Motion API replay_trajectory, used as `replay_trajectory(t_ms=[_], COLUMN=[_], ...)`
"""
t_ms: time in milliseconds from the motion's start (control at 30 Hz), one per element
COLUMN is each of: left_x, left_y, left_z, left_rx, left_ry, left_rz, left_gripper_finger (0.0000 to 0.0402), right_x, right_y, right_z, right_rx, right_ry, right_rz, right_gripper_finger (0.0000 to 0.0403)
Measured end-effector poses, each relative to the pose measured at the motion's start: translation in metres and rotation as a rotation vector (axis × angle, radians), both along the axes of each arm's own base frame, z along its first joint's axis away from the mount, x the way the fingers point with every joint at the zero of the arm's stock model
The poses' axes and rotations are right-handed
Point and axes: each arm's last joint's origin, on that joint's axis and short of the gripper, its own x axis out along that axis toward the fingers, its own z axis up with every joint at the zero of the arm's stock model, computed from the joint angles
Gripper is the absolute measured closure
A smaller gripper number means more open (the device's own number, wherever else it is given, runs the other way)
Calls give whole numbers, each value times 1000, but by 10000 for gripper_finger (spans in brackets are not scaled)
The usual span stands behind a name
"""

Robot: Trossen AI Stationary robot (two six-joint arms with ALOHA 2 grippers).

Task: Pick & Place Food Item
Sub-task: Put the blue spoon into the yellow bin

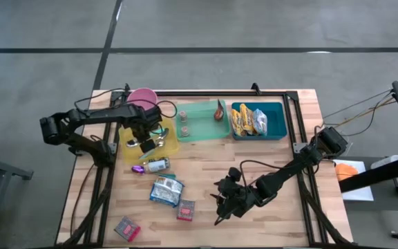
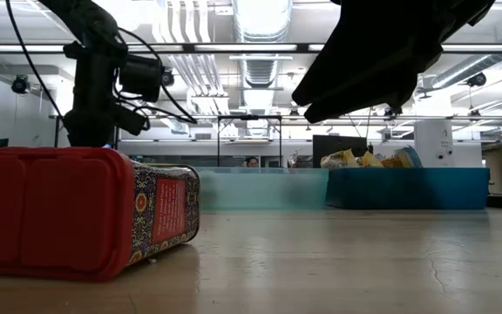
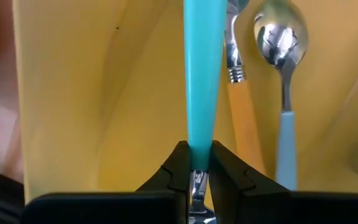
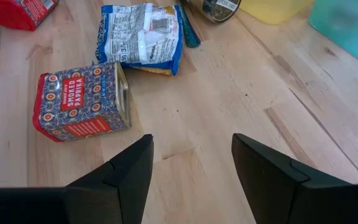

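both left gripper fingers pinch the teal utensil handle, pointing lengthwise away; right gripper gapes empty.

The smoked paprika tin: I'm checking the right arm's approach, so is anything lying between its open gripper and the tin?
Nothing visible does. The right gripper stands open above bare wood, and the smoked paprika tin lies just ahead. The blue-and-white snack bag lies beyond the tin, not in the way.

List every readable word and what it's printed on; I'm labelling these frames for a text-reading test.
"SMOKED PAPRIKA": on the paprika tin lying on the table.
Blue-and-white snack bag: print too small to read.
Red box: white lettering, unreadable.
Low view's red-capped tin: label too blurred.
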Motion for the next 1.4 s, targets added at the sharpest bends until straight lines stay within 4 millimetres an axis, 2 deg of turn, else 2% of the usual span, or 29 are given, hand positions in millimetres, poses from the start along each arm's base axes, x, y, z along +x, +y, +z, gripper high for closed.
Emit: replay_trajectory(t_ms=[267, 867, 1400], left_x=[3, 1, 5], left_y=[0, -2, -3], left_z=[-3, -9, -8], left_rx=[-89, -133, -222], left_ry=[-40, -22, -100], left_rz=[42, 68, 116], left_gripper_finger=[369, 369, 369], right_x=[0, 0, 0], right_y=[0, 0, 0], right_z=[0, 0, 0], right_rx=[0, 0, 0], right_ry=[0, 0, 0], right_rz=[0, 0, 0], right_gripper_finger=[189, 189, 189])
